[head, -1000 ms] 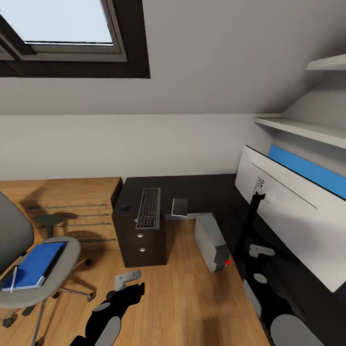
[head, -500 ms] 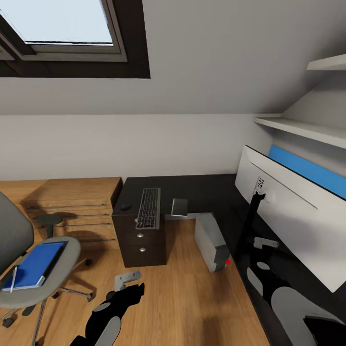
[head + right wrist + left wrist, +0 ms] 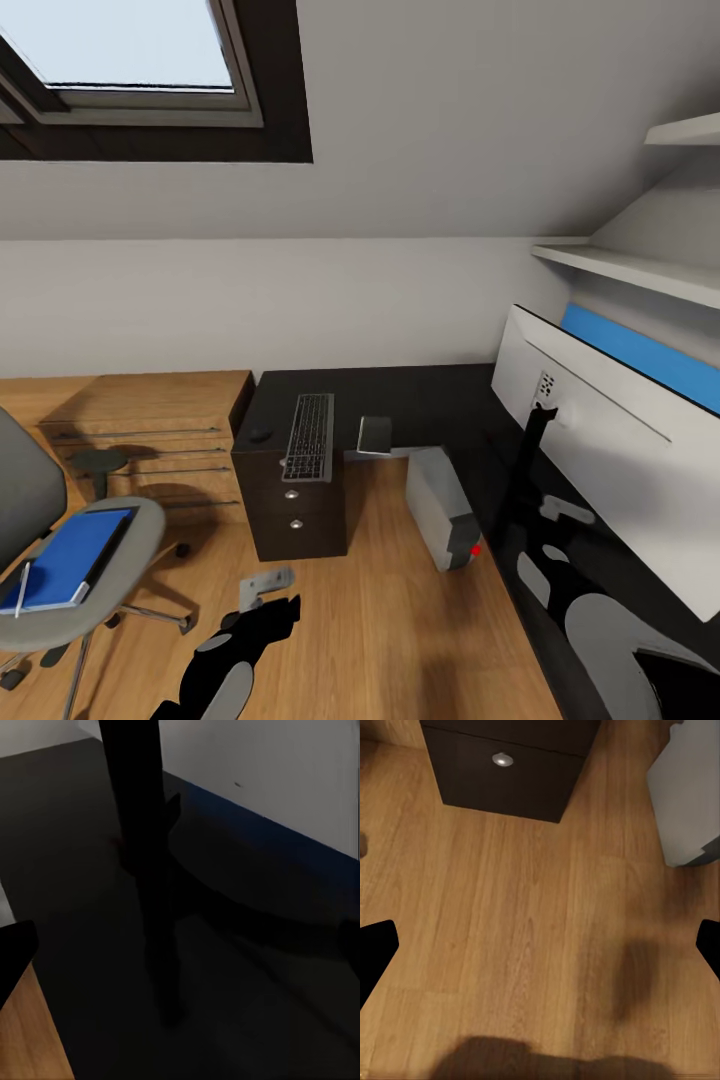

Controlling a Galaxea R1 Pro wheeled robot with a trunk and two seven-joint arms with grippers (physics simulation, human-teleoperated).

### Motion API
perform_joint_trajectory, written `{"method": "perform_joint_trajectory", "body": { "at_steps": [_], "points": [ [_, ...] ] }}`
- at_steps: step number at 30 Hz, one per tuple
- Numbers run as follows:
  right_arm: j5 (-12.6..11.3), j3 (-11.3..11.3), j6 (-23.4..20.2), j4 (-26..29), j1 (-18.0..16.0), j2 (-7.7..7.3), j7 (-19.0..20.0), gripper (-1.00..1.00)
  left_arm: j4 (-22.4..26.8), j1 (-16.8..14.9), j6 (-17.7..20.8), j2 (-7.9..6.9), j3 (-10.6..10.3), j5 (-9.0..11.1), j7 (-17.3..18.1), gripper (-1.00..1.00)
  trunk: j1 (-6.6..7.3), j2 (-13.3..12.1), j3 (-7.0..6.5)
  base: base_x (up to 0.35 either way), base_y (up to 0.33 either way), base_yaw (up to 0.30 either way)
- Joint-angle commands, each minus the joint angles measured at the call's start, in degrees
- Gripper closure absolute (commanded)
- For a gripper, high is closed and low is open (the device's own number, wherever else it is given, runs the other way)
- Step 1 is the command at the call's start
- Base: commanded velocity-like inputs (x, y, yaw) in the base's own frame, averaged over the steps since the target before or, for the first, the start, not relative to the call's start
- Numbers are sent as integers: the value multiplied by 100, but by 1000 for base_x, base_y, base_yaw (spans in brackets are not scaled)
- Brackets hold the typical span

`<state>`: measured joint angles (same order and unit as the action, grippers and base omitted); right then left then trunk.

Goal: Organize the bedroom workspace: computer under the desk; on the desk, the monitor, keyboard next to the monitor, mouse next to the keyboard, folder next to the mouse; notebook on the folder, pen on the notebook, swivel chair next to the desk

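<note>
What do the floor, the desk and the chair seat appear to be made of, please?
Floor: wood planks or laminate, judging by visible grain and seams, with a satin look. Desk: smooth, dark, matte board, possibly laminate. Chair seat: plain grey, plastic or fabric; it is unclear which.

Both arms [image 3: 225, 665] glossy black w/ grey oval panels, grey bracket nr each wrist.

keyboard [image 3: 309, 436] on desk [image 3: 420, 395], mouse [image 3: 261, 434] left, monitor [image 3: 610, 440] right
</note>
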<state>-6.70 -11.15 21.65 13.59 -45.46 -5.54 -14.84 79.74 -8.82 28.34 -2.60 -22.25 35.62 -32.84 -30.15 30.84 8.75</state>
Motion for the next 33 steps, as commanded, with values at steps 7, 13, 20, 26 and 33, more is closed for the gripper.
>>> {"method": "perform_joint_trajectory", "body": {
  "at_steps": [7,13,20,26,33],
  "points": [
    [-85,-11,38,-6,-6,1,3,-100,-25,-6,5,-10,-16,42,-56,-100,-2,10,11,2,0,0],
    [-49,-1,323,-12,-6,56,34,-100,-28,-7,5,-9,-16,34,-56,-100,-2,10,11,0,0,0],
    [-37,-1,430,-5,-6,127,38,-100,-29,-9,5,-11,-13,33,-56,-100,-2,10,11,0,0,0],
    [-60,4,447,-4,-6,190,17,-100,-29,-7,5,-12,-6,34,-56,-100,-2,10,11,0,0,0],
    [-45,-1,458,6,-6,247,8,-100,-29,-7,5,-13,1,33,-56,-100,-2,10,11,0,0,0]
  ]
}}
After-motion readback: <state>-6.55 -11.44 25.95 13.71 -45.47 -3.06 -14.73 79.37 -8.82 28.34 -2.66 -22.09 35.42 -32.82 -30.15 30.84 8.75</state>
